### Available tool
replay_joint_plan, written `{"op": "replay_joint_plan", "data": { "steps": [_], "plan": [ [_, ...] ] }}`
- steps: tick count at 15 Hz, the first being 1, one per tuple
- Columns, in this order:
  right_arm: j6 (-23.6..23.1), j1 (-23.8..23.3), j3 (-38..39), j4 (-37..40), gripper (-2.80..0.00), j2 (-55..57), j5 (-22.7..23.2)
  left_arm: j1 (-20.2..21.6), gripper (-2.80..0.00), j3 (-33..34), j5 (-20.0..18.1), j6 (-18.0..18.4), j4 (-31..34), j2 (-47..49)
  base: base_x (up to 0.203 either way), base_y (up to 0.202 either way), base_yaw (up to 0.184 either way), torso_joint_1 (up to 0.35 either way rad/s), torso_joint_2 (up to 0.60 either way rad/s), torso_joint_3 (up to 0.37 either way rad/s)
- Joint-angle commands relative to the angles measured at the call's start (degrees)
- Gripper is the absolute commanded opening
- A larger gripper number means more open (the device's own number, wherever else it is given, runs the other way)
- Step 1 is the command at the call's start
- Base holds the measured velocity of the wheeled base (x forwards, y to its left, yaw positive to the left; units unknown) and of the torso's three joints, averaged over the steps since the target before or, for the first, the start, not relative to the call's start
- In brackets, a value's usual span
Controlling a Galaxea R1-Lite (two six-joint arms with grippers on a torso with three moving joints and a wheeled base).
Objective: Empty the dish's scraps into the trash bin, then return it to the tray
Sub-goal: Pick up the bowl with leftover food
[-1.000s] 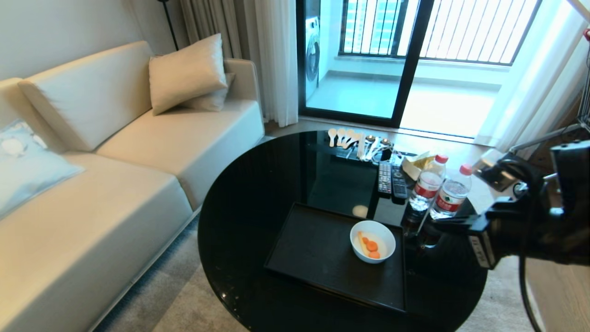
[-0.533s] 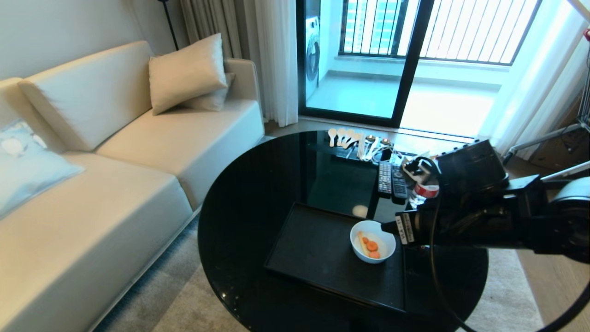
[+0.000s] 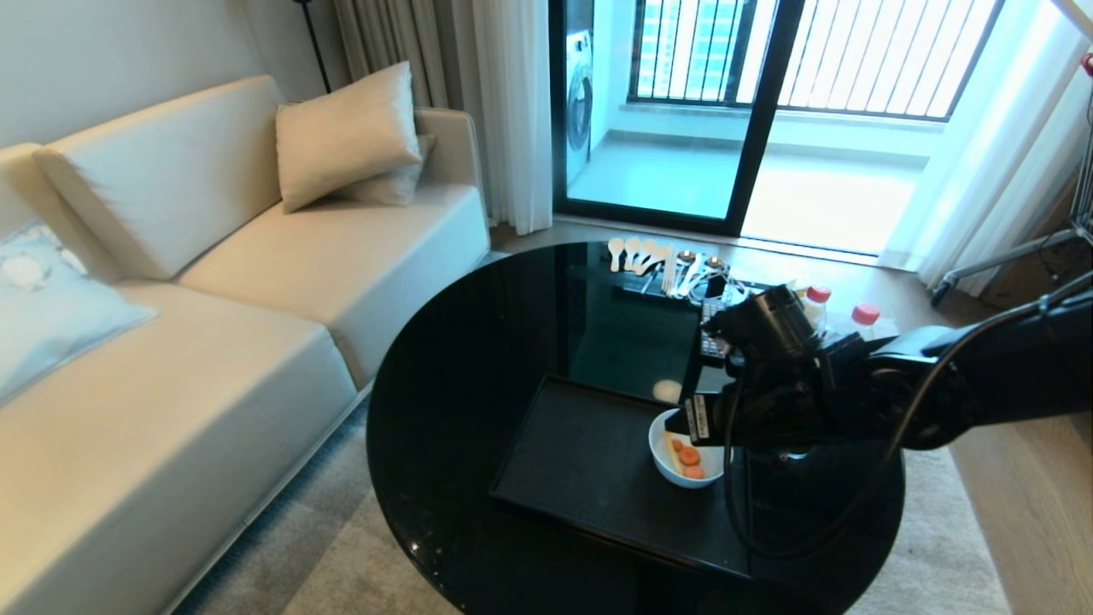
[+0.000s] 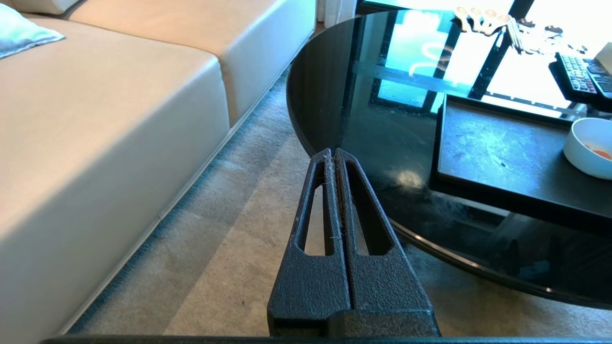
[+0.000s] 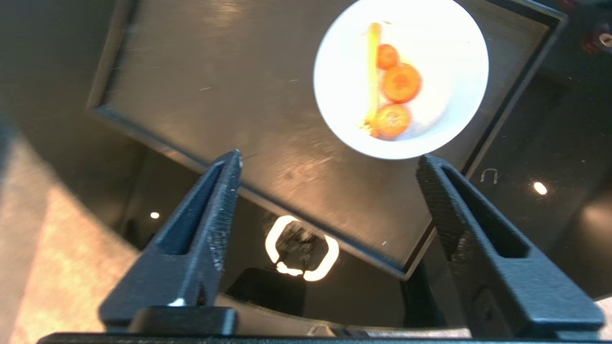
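The dish [image 5: 444, 57], a small white bowl, sits in the far right corner of the black tray [image 5: 215, 95]. In it lie the scraps [image 5: 399, 83]: orange rounds and a pale strip. My right gripper [image 5: 330, 157] hangs open above the tray's edge, short of the dish and touching nothing. In the head view my right wrist [image 3: 751, 393] covers the right side of the dish [image 3: 675, 457] on the tray [image 3: 581, 461]. My left gripper [image 4: 333, 154] is shut and empty, low beside the table over the carpet. The trash bin is out of view.
The tray lies on a round black glass table [image 3: 461, 384]. Behind my right arm stand two water bottles [image 3: 818, 297], with remotes [image 3: 710, 329] and a row of spoons [image 3: 649, 256] farther back. A cream sofa [image 3: 213, 342] is to the left.
My right arm has swung in from the table's right side to above the dish, now covering most of the bottles. The dish, the tray and the camera have not moved.
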Motion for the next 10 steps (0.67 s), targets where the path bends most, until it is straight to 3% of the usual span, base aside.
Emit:
{"op": "replay_joint_plan", "data": {
  "steps": [1,10],
  "plan": [
    [0.2,-1.2,-2.1,0.2,0.0,5.4,-0.7,0.0,-2.8,0.0,0.0,-0.1,0.0,0.0,0.0,0.0,0.0,0.0,0.0,0.0],
    [0.0,-8.4,-8.4,0.8,0.0,14.6,-3.1,0.0,-2.8,0.0,0.0,-0.1,0.0,0.0,0.0,0.0,0.0,0.0,0.0,0.0]
  ]
}}
